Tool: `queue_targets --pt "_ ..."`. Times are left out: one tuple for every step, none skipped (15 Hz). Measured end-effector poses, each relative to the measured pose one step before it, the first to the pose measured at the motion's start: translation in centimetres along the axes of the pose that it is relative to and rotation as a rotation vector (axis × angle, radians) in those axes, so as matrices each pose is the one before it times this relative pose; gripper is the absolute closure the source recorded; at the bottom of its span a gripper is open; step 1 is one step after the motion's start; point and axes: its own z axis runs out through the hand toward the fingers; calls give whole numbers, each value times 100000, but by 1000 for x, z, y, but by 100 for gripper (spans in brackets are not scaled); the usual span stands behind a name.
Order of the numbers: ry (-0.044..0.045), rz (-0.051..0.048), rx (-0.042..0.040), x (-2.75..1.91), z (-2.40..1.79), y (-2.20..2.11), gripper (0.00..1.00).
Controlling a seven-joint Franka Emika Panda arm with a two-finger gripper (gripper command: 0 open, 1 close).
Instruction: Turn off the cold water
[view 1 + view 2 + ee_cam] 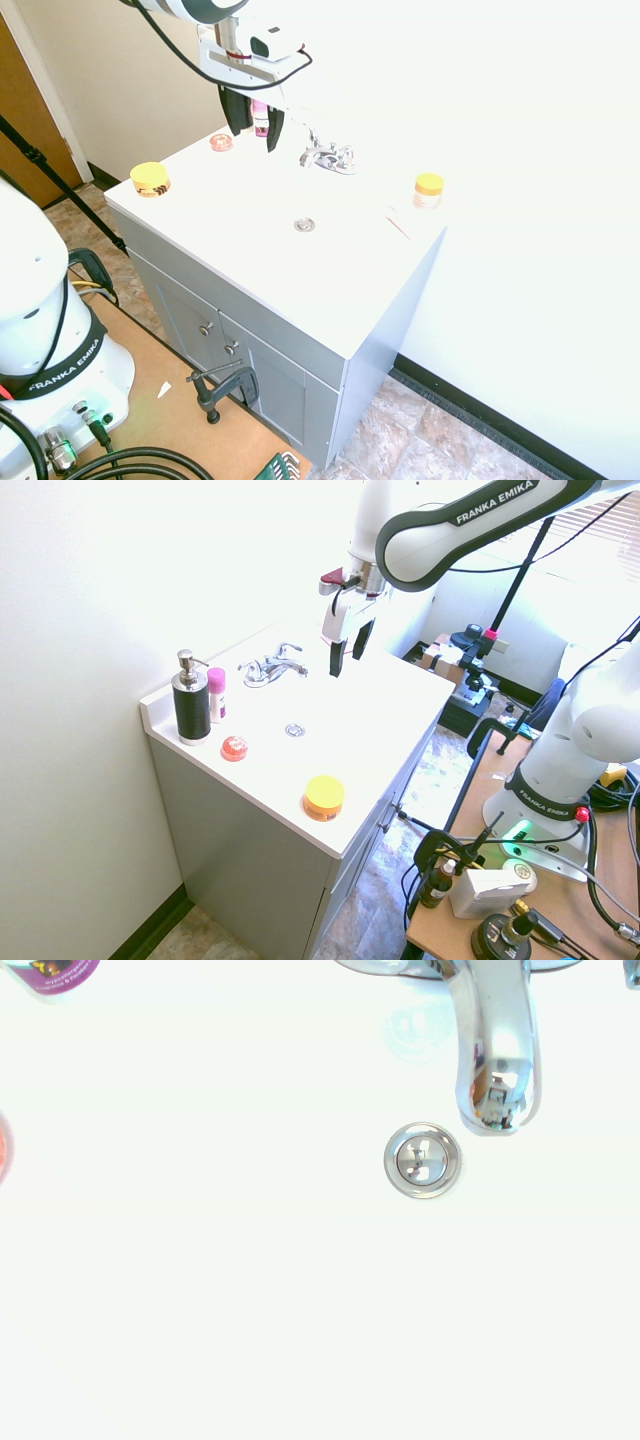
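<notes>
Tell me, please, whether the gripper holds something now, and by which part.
Nothing is held. The gripper hangs open above the sink, near the faucet, with its fingers apart and nothing between them.

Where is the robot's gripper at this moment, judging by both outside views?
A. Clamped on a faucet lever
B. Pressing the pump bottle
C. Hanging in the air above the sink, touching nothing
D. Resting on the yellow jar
C: the gripper hangs with its fingers apart above the basin, clear of the faucet and holding nothing.
</notes>
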Motion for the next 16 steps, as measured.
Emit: queue_targets --pt "-105 64 -10 0 35 -3 0" --pt "226 587 344 27 -26 -34 0" --pt "1534 1339 931 189 -89 -114 0" --pt "2894 2010 1124 468 -58 -187 0" --pt "4213 1991 578 846 15 -334 0" --pt "4580 2012 40 1130 304 -516 0" --pt "3382 1718 -648 1253 517 -685 0" --pt "2396 1011 -1550 1102 621 -704 0" --pt "2334 652 -1424 1053 604 -721 0" --pt "1934 625 -1302 904 803 -641 0" --pt "1217 609 -1183 772 884 -558 0" --pt "861 770 -997 735 774 -476 0" --pt "460 848 -770 666 713 -457 0" --pt "-68 809 -396 635 596 -414 0" --pt "-46 573 -287 517 543 -469 0" --pt "10 479 -261 397 454 -412 0"
